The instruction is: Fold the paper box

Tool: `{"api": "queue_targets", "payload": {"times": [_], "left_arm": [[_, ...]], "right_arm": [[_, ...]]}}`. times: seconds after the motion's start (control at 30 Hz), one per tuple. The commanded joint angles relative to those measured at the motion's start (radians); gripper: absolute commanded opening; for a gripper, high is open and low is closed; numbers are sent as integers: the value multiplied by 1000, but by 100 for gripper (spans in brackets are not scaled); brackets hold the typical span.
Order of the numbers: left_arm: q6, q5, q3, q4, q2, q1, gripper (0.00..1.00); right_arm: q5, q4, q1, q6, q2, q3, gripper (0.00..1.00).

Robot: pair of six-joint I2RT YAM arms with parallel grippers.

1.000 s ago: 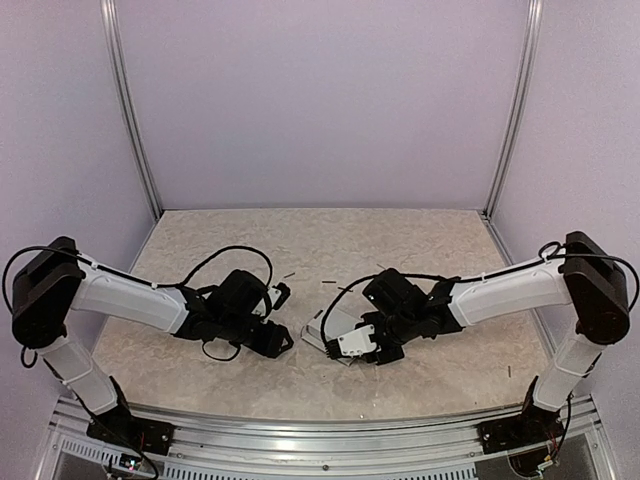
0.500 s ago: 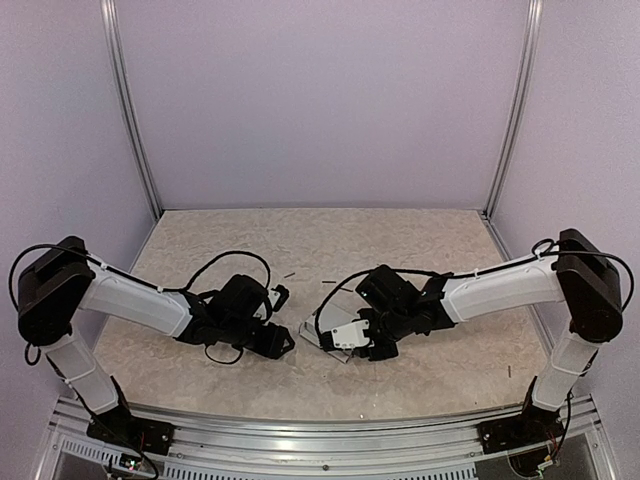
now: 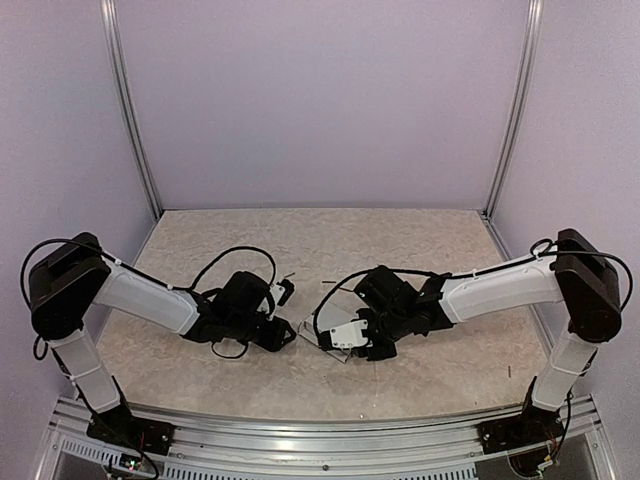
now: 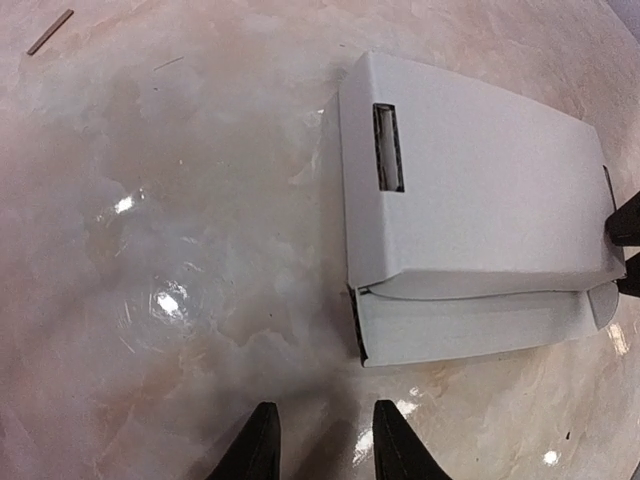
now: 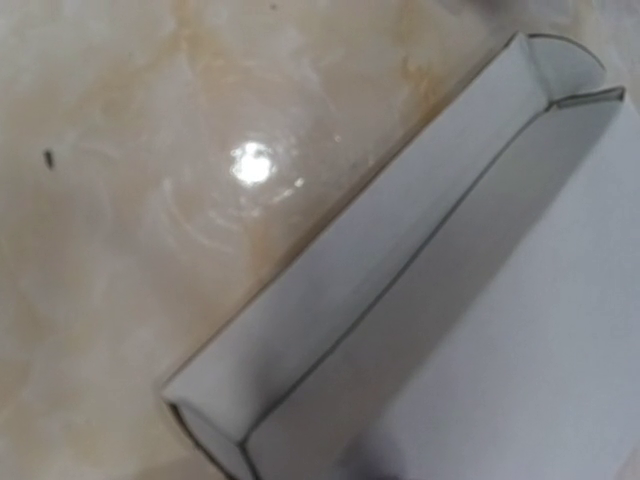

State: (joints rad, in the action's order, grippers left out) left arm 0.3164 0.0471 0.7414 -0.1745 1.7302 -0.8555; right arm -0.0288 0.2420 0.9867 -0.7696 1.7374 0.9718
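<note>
The paper box (image 4: 470,210) is pale grey-white card, partly folded into a slim flat box with a dark slot near its left end. It lies on the marbled table between my two grippers (image 3: 316,332). My left gripper (image 4: 322,445) is open and empty. Its black fingertips (image 4: 262,445) hover just short of the box's near long edge. My right gripper (image 3: 350,340) sits over the box's right end. In the right wrist view the box (image 5: 480,300) fills the lower right and my own fingers do not show. Dark parts of the right gripper touch the box's far end in the left wrist view.
Tiny dark scraps (image 3: 289,275) lie on the table behind the grippers, at the right (image 3: 508,371) and in the left wrist view (image 4: 50,32). Purple walls and metal posts enclose the table; a metal rail (image 3: 320,440) runs along the near edge.
My left gripper has moved up and right, closer to the box. My right gripper has shifted a little left over the box's right end.
</note>
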Motion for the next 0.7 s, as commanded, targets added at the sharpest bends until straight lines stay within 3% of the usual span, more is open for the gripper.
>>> {"api": "queue_targets", "payload": {"times": [0.0,0.67], "left_arm": [[-41,15,30,-46,22,17,31],[-30,56,100,-13,66,33,21]], "right_arm": [[2,78,11,15,50,-7,31],[0,83,10,15,57,-5,31]]}}
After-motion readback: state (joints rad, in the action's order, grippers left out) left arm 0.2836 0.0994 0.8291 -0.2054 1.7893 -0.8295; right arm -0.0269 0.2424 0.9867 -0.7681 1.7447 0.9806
